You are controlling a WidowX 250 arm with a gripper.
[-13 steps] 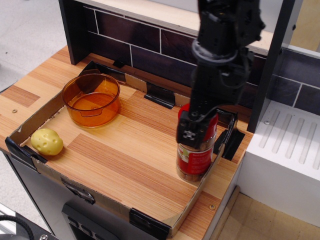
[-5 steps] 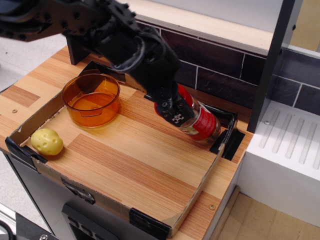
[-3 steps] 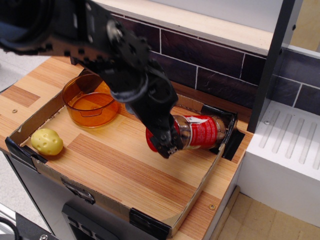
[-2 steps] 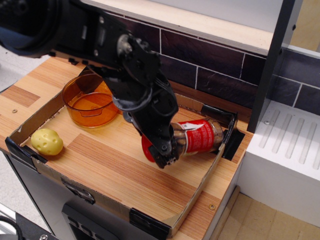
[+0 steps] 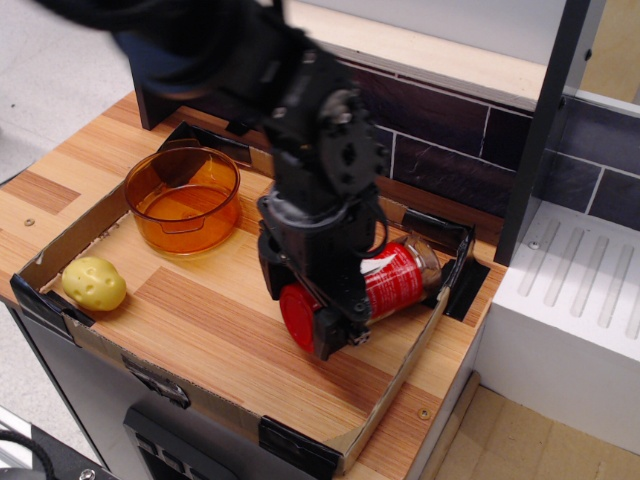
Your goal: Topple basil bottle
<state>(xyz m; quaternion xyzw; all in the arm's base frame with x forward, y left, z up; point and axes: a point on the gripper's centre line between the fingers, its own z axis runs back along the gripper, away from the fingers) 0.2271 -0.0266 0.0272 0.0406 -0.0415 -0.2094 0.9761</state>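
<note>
Basil bottle [image 5: 385, 283] lies on its side, right of the orange bowl [image 5: 183, 198], with the end effector [image 5: 325, 312] clamped around its red-cap end. It looks rigid, smooth and liable to roll, so the neck below the cap seems safest.

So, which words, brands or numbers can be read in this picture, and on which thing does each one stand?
No text can be read.
Bottle: its red label carries light print, too blurred and small to read.
Tool: no marking can be made out on it.
Bowl, potato, tray: no print shows.
</note>
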